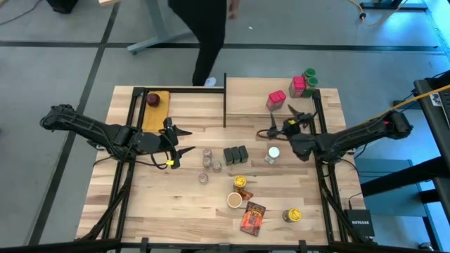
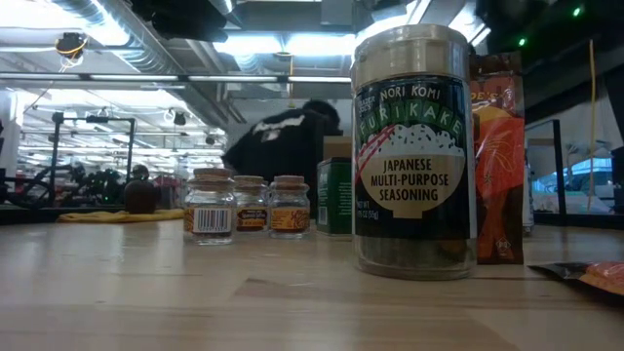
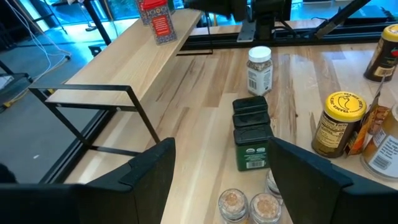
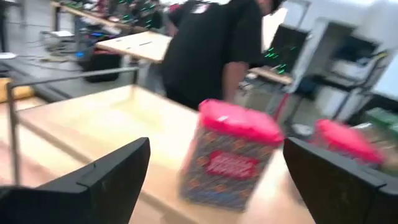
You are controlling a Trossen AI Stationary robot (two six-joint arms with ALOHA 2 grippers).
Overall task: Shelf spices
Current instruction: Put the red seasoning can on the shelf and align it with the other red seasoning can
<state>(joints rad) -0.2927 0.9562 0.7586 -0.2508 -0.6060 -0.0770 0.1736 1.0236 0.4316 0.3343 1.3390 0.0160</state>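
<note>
High view: my left end effector (image 1: 176,144) hovered over the left half of the worktop (image 1: 162,204), its fingers apart and holding nothing; just beside it stood a cluster of small clear jars (image 1: 208,163); three dark tins (image 1: 236,154) sat in a row near the centre; a white-lidded jar (image 1: 273,154) stood to their right; my right end effector (image 1: 280,124) was over the right rear area, fingers spread wide and empty; the shelf (image 1: 260,95) lay along the rear edge, carrying two red-topped boxes (image 1: 276,100) and green-lidded jars (image 1: 309,77); a yellow-lidded jar (image 1: 240,183), a tan-lidded jar (image 1: 234,200), an orange packet (image 1: 252,217) and a further jar (image 1: 292,215) lay at the front; a dark red round thing (image 1: 152,100) rested on a yellow pad (image 1: 158,112) at the rear left; a person (image 1: 207,35) stood behind the worktop.

Low view: a furikake seasoning jar (image 2: 413,156) stood closest; the orange packet (image 2: 499,166) stood behind it; three small jars (image 2: 249,207) stood farther back.

Left wrist view: my two dark fingers (image 3: 155,174) were apart; the three tins (image 3: 251,132) lay between and beyond them, with the white-lidded jar (image 3: 259,70) farther on.

Right wrist view: my fingers (image 4: 109,177) were wide apart; a red-topped box (image 4: 230,155) stood on the shelf (image 4: 93,127) between them, untouched.
</note>
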